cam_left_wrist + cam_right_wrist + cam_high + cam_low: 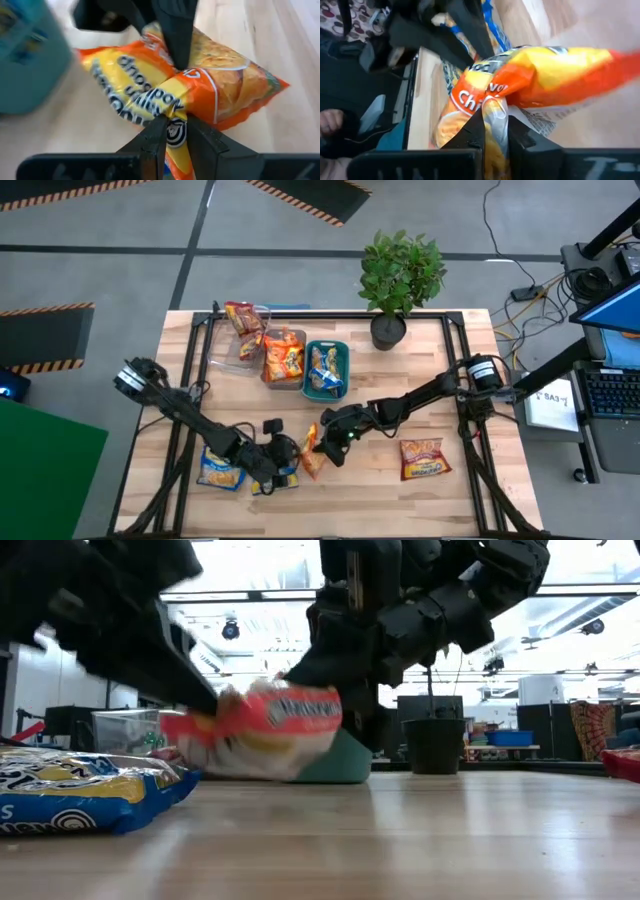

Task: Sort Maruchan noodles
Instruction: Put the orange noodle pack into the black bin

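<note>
An orange noodle packet (pixel 312 463) hangs between my two grippers near the table's front middle, and both are shut on it. My left gripper (pixel 292 452) comes at it from the left and my right gripper (pixel 320 442) from the right. Two blue-and-yellow packets (pixel 220 472) (pixel 272 482) lie flat under the left arm. A red packet (pixel 425 458) lies flat at the front right. Farther back stand a clear bin (pixel 222 352) holding a red packet, a grey bin (pixel 283 383) holding orange ones, and a teal bin (pixel 343 348) holding blue ones. My left gripper (pixel 175 125) pinches the orange packet between its two fingers at a gathered part of the wrapper (pixel 176 111) on one long side. The fingers slant down from the table's left. The packet is crumpled inward there and is lifted clear of the table (pixel 260 730). My right gripper (pixel 495 117) pinches the packet's opposite side between its two fingers, on a bunched edge of the wrapper (pixel 494 106). The fingers slant down from the table's right. The packet bulges out beyond the fingers, off the table.
A potted plant (pixel 398 280) stands at the far edge, right of the bins. Bare wood lies between the bins and the grippers and along the front right. A black frame (pixel 462 330) runs along the table's sides.
</note>
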{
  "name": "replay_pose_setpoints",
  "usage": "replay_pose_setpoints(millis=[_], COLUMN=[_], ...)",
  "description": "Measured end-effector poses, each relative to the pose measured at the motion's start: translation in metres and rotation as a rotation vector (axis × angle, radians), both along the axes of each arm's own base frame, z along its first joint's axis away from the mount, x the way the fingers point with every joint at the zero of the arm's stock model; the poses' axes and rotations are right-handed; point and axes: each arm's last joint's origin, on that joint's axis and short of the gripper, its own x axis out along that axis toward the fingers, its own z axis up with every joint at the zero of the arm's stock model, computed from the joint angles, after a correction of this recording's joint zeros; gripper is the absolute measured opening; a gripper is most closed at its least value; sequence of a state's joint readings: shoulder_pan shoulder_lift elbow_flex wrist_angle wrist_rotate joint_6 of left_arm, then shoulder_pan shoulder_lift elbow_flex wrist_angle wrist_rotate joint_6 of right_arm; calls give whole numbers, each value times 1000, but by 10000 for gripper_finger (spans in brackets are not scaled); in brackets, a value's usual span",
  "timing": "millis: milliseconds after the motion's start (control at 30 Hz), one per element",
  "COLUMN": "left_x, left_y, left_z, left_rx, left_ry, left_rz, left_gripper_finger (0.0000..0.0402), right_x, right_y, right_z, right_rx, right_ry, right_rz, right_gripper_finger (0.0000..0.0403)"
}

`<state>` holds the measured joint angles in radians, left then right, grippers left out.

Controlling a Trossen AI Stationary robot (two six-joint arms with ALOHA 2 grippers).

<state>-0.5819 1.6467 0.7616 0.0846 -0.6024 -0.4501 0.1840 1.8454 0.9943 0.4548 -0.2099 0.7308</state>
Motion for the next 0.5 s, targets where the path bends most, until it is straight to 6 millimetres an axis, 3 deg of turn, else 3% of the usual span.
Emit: replay_pose_setpoints(millis=[167, 500], left_x=[-22, -66], left_y=[16, 49], left_z=[39, 117], left_rx=[104, 303], left_ry=[-5, -197], left_rz=[24, 73], left_gripper_finger=[52, 52], right_x=[-3, -4], right_y=[-2, -15], right_z=[17, 62], right_rx=[-35, -163], right_ry=[-52, -214], right_rz=[11, -60], right_gripper_finger=[25, 26])
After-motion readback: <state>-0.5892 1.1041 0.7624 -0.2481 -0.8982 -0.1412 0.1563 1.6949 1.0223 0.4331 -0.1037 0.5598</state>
